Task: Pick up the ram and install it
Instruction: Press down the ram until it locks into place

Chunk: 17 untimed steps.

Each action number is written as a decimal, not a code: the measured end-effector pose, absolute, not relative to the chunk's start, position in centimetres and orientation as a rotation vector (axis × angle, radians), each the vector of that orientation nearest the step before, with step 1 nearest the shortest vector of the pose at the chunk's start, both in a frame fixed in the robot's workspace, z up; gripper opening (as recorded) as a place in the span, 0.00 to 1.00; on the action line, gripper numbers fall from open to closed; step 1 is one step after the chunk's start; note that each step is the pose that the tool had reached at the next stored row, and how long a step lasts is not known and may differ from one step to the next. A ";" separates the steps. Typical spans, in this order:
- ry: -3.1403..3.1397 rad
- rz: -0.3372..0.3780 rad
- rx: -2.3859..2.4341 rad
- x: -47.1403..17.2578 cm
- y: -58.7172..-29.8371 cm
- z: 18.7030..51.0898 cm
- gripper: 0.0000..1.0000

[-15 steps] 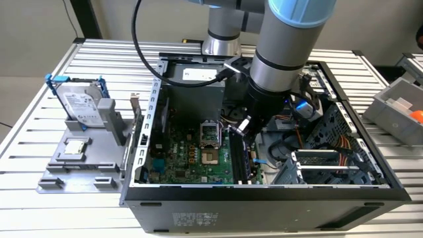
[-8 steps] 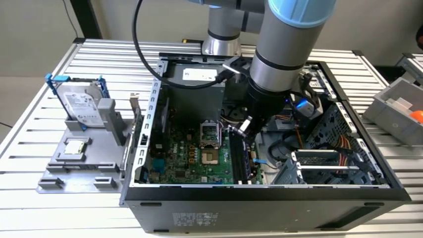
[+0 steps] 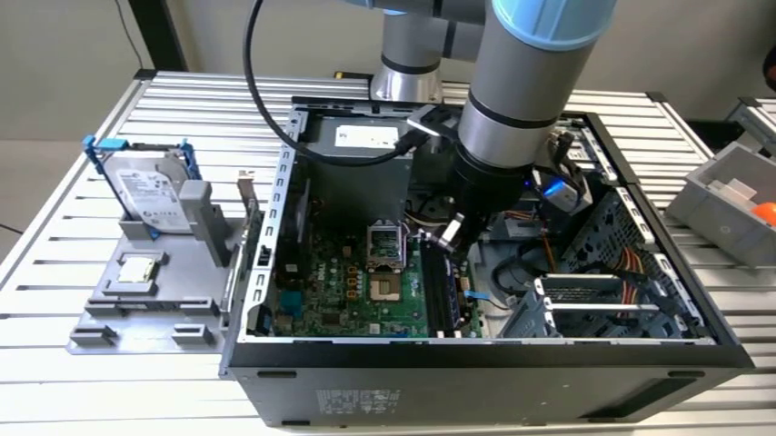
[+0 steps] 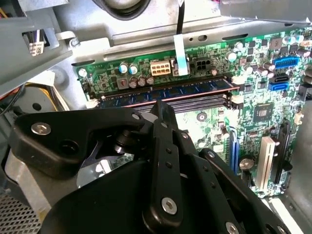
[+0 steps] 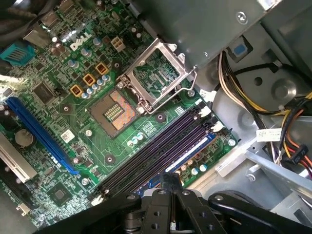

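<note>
The ram (image 4: 195,89) is a long dark blue stick standing in the outermost memory slot of the green motherboard (image 5: 58,97) inside the open computer case (image 3: 485,354). In the first wrist view the ram (image 5: 195,151) runs along the slot row, beside the empty black slots. My gripper (image 3: 449,238) reaches down into the case over these slots. Its black fingers (image 5: 163,200) are shut together, with the tips right at the ram's upper edge near its middle. I cannot tell whether they touch it.
The open processor socket (image 5: 117,112) lies beside the slots. Cables (image 5: 287,146) and a drive cage (image 3: 606,300) crowd the case on the exterior view's right. Outside, a grey fixture (image 3: 145,300) holds a hard drive in a blue frame (image 3: 152,186) and a small silver chip (image 3: 137,270).
</note>
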<state>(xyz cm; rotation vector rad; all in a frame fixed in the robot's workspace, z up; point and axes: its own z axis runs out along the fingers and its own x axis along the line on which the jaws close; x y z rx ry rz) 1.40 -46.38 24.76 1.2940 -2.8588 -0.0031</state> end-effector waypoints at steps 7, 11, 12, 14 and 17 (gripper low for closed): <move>-2.843 -0.003 1.329 1.4 -46.4 24.8 0.00; -2.827 -0.003 1.362 1.4 -46.3 24.8 0.00; -2.821 -0.003 1.373 1.4 -46.3 24.8 0.00; -2.809 -0.003 1.399 1.4 -46.3 24.8 0.00; -2.788 -0.003 1.440 1.4 -46.3 24.8 0.00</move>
